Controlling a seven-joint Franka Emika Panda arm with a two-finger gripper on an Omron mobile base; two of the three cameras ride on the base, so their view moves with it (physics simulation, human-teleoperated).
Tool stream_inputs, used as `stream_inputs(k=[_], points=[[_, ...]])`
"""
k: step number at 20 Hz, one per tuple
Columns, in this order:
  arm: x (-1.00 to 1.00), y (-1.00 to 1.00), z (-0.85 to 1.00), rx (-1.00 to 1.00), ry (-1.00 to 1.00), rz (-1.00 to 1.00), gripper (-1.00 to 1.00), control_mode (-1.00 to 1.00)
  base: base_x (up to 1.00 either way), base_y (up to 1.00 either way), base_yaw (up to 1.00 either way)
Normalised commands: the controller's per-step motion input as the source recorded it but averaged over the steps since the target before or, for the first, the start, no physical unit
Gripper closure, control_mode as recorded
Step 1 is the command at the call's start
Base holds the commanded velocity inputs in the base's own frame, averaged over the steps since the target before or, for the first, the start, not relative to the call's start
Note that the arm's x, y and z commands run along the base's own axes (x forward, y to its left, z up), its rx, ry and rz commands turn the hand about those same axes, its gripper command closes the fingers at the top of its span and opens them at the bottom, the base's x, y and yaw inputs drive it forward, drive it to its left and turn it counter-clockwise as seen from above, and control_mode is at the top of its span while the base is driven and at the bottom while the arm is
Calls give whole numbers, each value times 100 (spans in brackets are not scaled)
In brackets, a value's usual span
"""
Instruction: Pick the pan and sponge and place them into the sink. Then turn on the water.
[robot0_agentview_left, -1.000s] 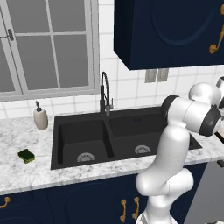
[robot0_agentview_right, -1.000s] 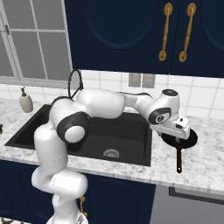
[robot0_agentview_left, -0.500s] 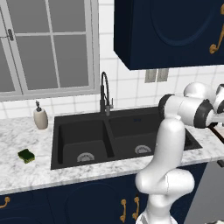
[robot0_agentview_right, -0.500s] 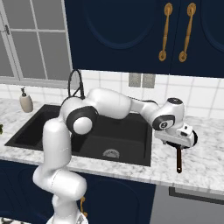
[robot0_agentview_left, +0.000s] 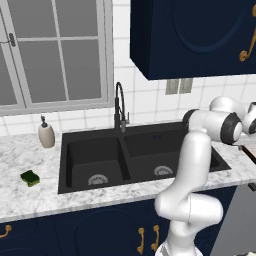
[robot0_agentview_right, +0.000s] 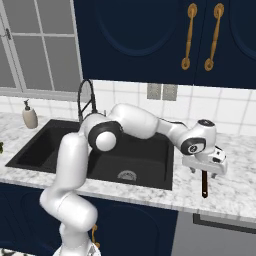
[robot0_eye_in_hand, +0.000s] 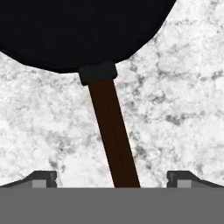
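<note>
- Matte black double-basin sink (robot0_agentview_left: 95, 150) set into the marble counter (robot0_agentview_left: 30, 200); both basins bare except for a round grey drain in each.
- Tall black gooseneck faucet (robot0_agentview_left: 119, 106) upright behind the divider, with no stream at the spout.
- Sponge (robot0_agentview_left: 30, 178), dark green over yellow-green, lying on the counter left of the sink, well apart from the basin rim.
- Beige soap dispenser (robot0_agentview_left: 46, 134) upright near the wall, behind the sponge.
- Pan (robot0_eye_in_hand: 78, 30) resting on the counter right of the sink, round black body at the top of the hand view, dark brown handle (robot0_eye_in_hand: 114, 135) running down toward the camera.
- In the right base view, the same handle (robot0_agentview_right: 204, 184) sticking out below the hand, toward the counter's front edge.
- Arm stretched from the base across the right basin, wrist bent downward over the pan.
- Gripper (robot0_eye_in_hand: 112, 178) low above the handle, fingers (robot0_eye_in_hand: 41, 178) spread wide, one on each side of it, clear of it and holding nothing.
</note>
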Motion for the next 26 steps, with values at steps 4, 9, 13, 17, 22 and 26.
stream_inputs(k=[4,9,13,17,22,26], points=[[13,-17,-32,1,2,4,-100,-100,0,0,0],[14,-3,-30,0,0,4,100,-100,0,0,0],[27,4,-41,0,1,1,100,-100,0,0,0],[16,0,-26,0,1,3,100,-100,0,0,0],[0,10,0,-3,0,6,100,-100,0,0,0],[-3,51,1,0,-1,31,100,-100,0,0,0]])
